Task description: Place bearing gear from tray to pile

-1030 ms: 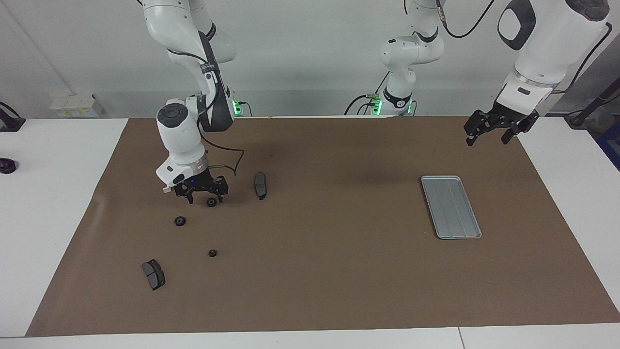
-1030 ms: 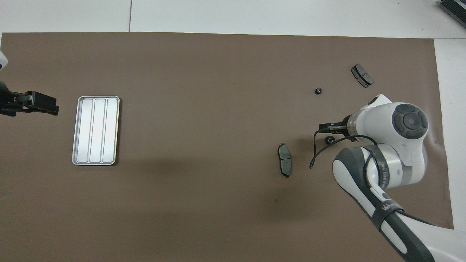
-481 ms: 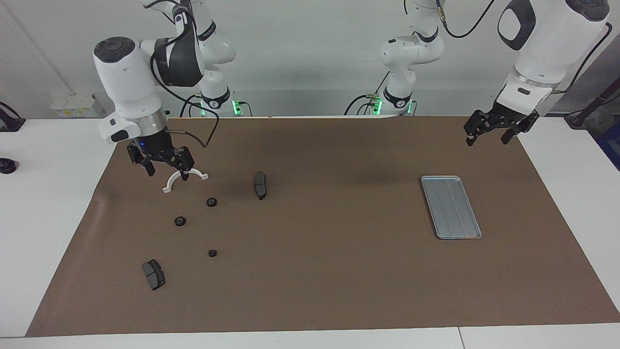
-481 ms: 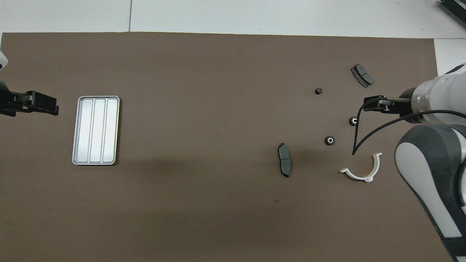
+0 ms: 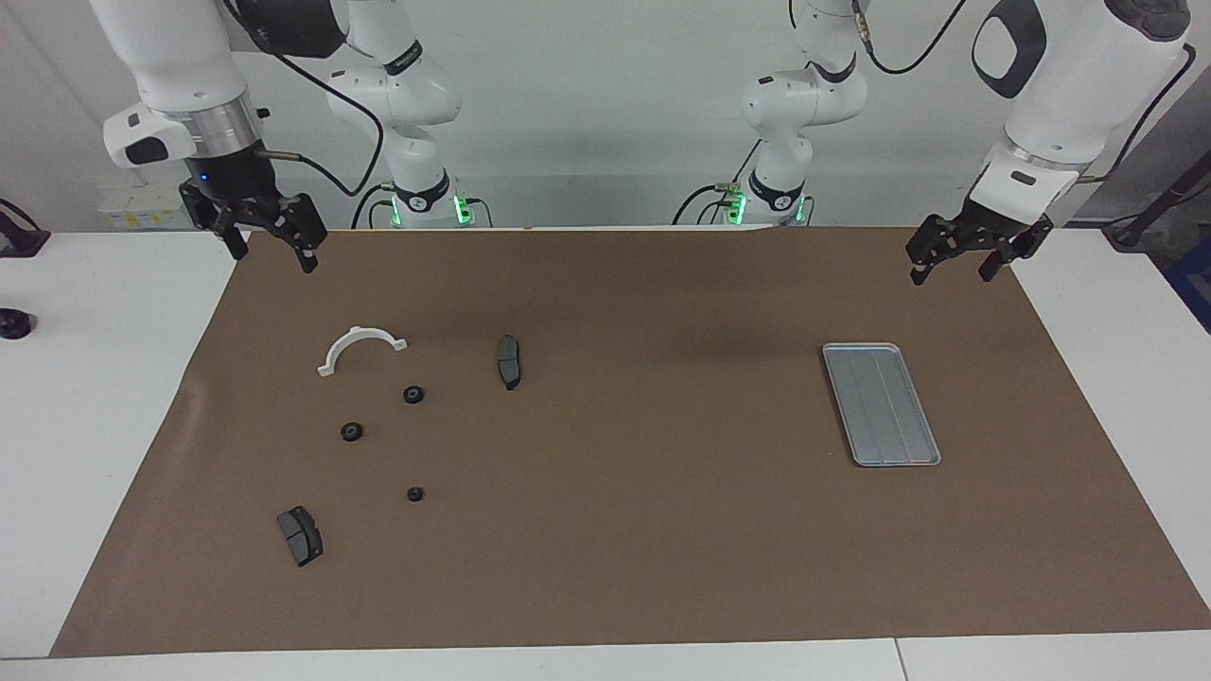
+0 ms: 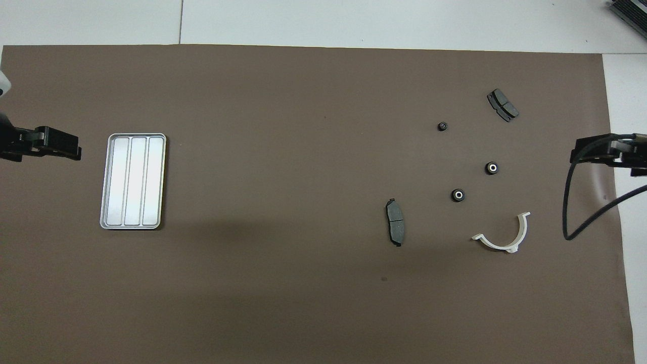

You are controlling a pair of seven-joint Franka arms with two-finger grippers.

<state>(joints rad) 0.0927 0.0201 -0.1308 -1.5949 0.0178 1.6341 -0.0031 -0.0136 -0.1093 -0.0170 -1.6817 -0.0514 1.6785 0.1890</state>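
Note:
The silver ridged tray (image 5: 856,452) (image 6: 107,181) lies empty toward the left arm's end of the mat. The pile lies toward the right arm's end. It holds a white half-ring bracket (image 5: 359,332) (image 6: 498,245), two dark brake pads (image 5: 508,361) (image 5: 300,534) and three small black round pieces (image 5: 413,394) (image 5: 351,431) (image 5: 414,494). My right gripper (image 5: 272,255) is open and empty, raised over the mat's corner near the right arm's base, apart from the pile. My left gripper (image 5: 951,274) is open and empty, raised over the mat's edge, and the left arm waits.
A brown mat (image 5: 643,530) covers the middle of the white table. The right arm's black cable (image 6: 567,202) hangs over the mat's edge beside the bracket. A small dark object (image 5: 13,323) sits at the table's edge at the right arm's end.
My right gripper has lifted off the round piece beside the bracket, leaving it on the mat, and has drawn back and up toward the right arm's base. The left arm has not moved.

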